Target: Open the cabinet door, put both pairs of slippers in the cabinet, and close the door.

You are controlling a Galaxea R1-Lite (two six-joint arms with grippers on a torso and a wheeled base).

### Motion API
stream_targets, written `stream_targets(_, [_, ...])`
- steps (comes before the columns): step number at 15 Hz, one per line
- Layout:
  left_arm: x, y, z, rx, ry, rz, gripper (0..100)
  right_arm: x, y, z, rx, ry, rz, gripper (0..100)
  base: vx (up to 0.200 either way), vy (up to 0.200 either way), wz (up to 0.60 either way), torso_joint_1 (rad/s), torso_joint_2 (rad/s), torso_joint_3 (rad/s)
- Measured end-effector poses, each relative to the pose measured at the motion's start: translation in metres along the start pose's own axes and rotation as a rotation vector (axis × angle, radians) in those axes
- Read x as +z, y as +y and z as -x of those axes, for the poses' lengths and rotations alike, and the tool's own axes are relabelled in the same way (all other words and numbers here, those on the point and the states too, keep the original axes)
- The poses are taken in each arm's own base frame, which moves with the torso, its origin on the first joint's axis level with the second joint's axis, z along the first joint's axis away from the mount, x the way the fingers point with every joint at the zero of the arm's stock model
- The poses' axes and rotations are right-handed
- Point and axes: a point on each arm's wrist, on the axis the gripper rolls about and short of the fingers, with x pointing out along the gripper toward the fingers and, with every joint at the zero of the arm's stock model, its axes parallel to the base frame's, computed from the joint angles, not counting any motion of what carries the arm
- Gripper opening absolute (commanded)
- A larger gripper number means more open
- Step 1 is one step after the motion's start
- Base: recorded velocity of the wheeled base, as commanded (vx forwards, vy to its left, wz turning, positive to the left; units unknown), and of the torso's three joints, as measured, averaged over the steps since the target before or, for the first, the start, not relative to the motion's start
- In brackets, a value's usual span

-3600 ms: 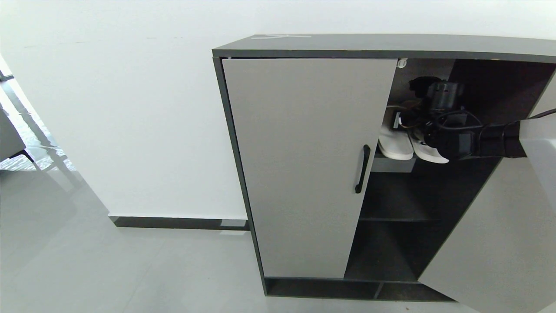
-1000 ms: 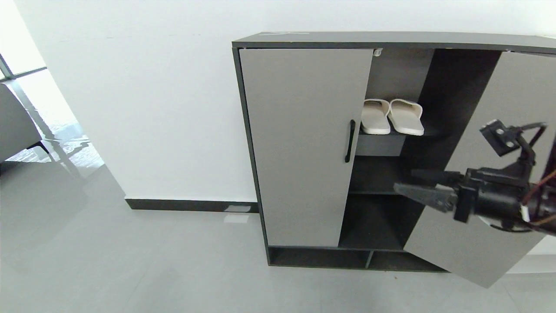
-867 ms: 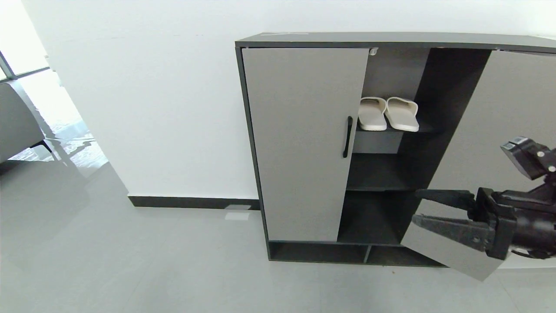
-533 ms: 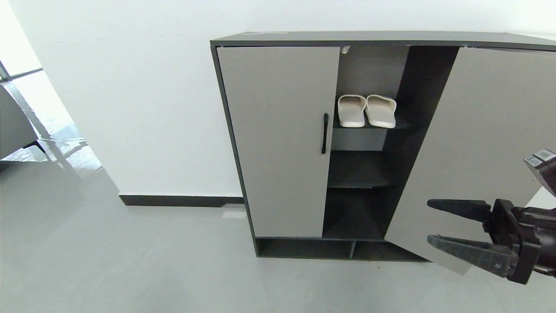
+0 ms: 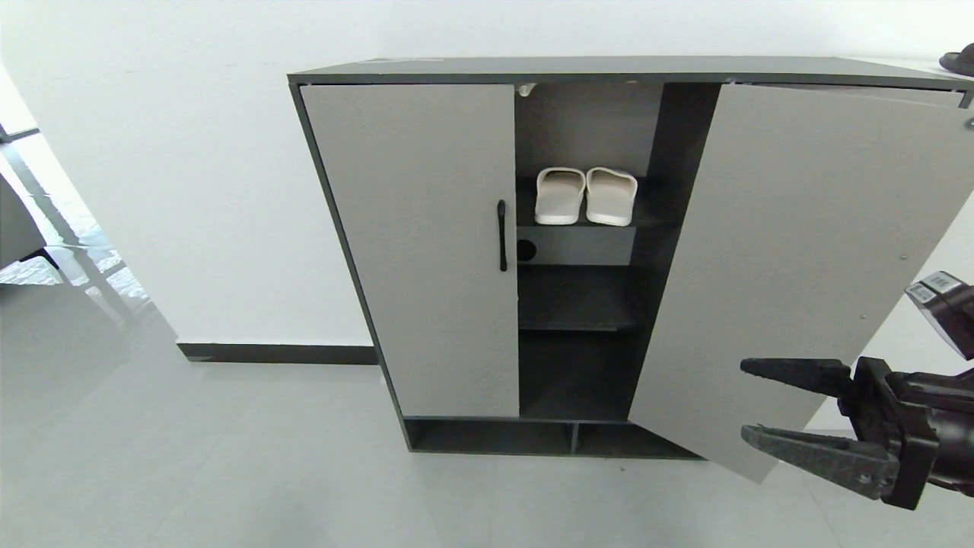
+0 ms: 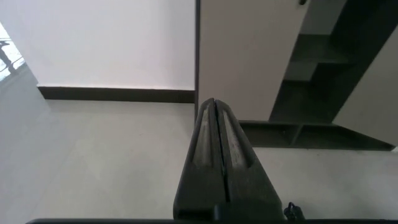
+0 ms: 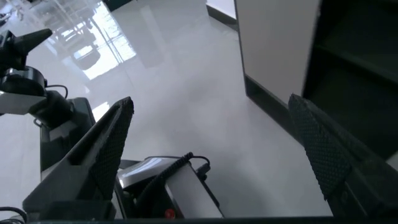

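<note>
The dark cabinet point(image 5: 609, 70) stands against the wall, its left door point(image 5: 415, 243) closed and its right door point(image 5: 806, 251) swung wide open. A pair of white slippers point(image 5: 584, 196) sits side by side on the upper shelf. My right gripper point(image 5: 744, 400) is open and empty, in front of the open door and at about the height of the slippers; in the right wrist view it point(image 7: 211, 102) spreads over the floor by the cabinet's base. My left gripper point(image 6: 214, 106) is shut on nothing, above the floor short of the closed door point(image 6: 249, 50).
A dark object point(image 5: 959, 59) lies just past the cabinet top's far right edge. The lower shelves point(image 5: 578, 323) hold nothing. Grey floor point(image 5: 228, 472) spreads open to the left and front. A black handle point(image 5: 501, 234) is on the closed door.
The head camera has shifted, so the cabinet now sits farther left in view. My right gripper left the slippers on the upper shelf, came out and moved over beside the open door.
</note>
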Motion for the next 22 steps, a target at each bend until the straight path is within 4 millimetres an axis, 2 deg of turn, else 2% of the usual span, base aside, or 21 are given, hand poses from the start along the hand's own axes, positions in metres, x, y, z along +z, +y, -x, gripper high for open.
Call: stream_targets(22, [0.0002,0.0,0.0,0.0,-0.001,0.003,0,-0.007,0.007,-0.0053,0.047,0.026,-0.011,100,0.0,-0.2,0.0,0.003,0.0,0.003])
